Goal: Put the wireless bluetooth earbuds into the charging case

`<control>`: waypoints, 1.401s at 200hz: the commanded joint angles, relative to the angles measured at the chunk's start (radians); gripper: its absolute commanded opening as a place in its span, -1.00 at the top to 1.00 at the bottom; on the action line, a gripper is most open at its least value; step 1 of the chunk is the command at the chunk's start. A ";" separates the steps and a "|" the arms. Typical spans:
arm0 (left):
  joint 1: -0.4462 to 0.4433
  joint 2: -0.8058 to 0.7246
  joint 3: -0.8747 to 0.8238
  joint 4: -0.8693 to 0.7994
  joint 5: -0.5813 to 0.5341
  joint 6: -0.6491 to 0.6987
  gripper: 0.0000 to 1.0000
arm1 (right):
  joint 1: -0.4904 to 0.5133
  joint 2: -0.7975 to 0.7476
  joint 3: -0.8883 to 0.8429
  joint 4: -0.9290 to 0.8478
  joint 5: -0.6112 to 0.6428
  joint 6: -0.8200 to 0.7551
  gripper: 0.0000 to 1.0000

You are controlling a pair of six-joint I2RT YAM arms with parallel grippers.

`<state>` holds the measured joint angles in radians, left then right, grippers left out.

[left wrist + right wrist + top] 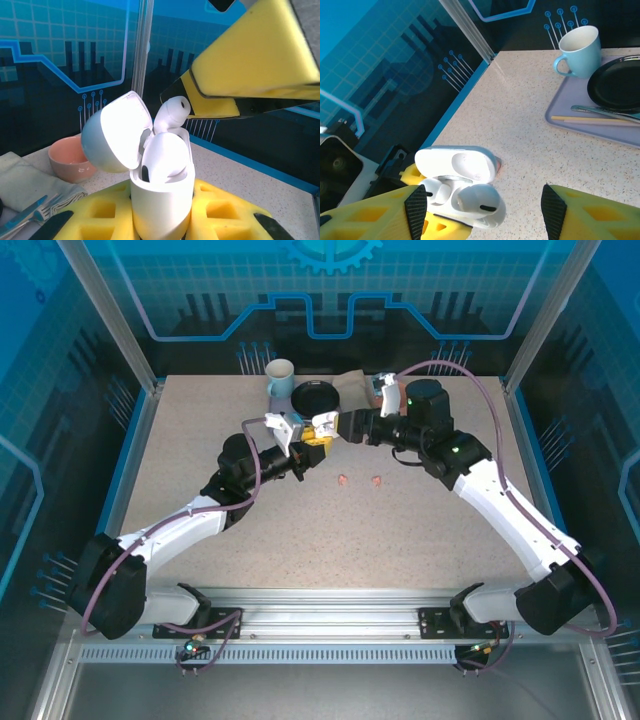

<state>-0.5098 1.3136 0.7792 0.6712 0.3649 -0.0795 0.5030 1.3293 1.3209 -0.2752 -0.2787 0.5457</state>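
At lower centre, the left gripper (162, 227) is pinching the case (161, 197). The right gripper (484, 207), spread, is hovering over it. Nudging the half-seated earbud (172, 112) risks flicking it out.

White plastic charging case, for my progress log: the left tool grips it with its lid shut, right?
No. The left tool grips the white plastic charging case, but its lid is swung open, not shut; the left wrist view shows it.
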 commanded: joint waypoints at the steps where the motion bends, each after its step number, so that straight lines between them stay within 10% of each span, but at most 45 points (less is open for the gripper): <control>1: -0.004 -0.020 0.023 0.043 0.025 0.001 1.00 | -0.008 0.011 -0.007 0.023 0.010 0.032 -0.31; 280: -0.005 -0.020 0.024 0.041 0.017 0.002 1.00 | -0.036 0.009 0.003 0.083 -0.076 0.094 -0.06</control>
<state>-0.5098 1.3136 0.7792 0.6785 0.3645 -0.0795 0.4767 1.3605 1.3220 -0.2150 -0.3260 0.6292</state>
